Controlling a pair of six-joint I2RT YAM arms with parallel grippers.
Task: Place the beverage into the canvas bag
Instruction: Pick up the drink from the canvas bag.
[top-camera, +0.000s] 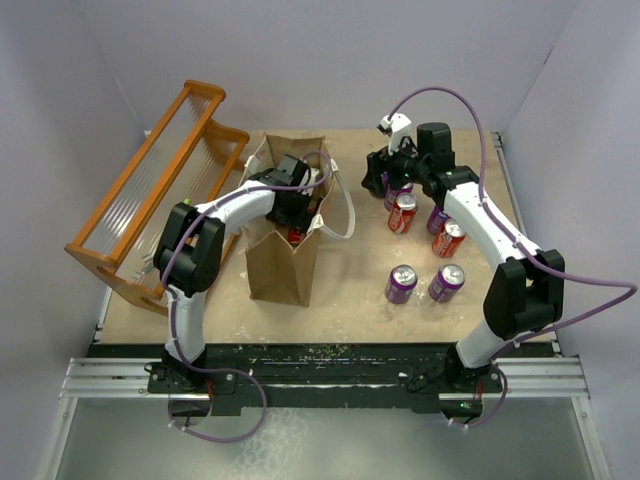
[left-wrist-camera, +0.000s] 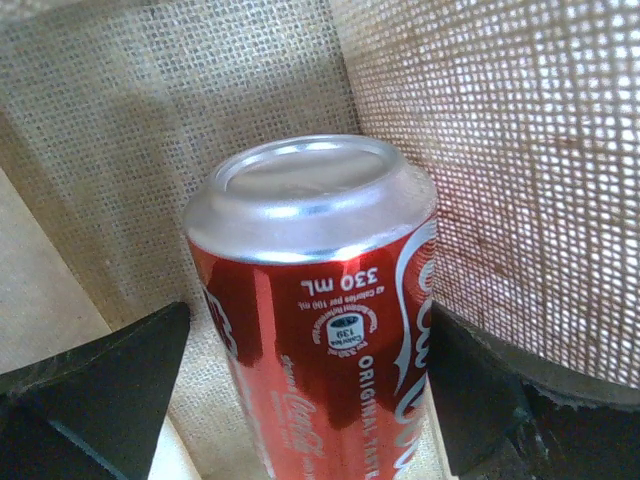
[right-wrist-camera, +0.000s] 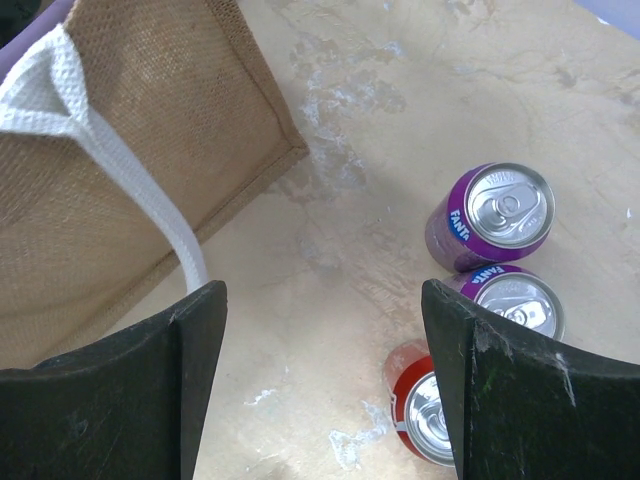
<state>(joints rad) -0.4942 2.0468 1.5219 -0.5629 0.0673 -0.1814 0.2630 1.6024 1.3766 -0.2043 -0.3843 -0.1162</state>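
In the left wrist view the left gripper (left-wrist-camera: 310, 320) has its black fingers (left-wrist-camera: 90, 400) spread wide on either side of the red Coca-Cola can (left-wrist-camera: 320, 250), not clamping it. The can's tabless end shows against the woven wall of the canvas bag (left-wrist-camera: 500, 150), so the beverage sits inside, about to be gripped. Only the top view shows the left arm reaching into the bag's mouth beside the orange rack (top-camera: 150, 200), while the right wrist view shows the right gripper (right-wrist-camera: 322, 310) open and empty over the Fanta cans (right-wrist-camera: 495, 210), likely poised for the next pick.
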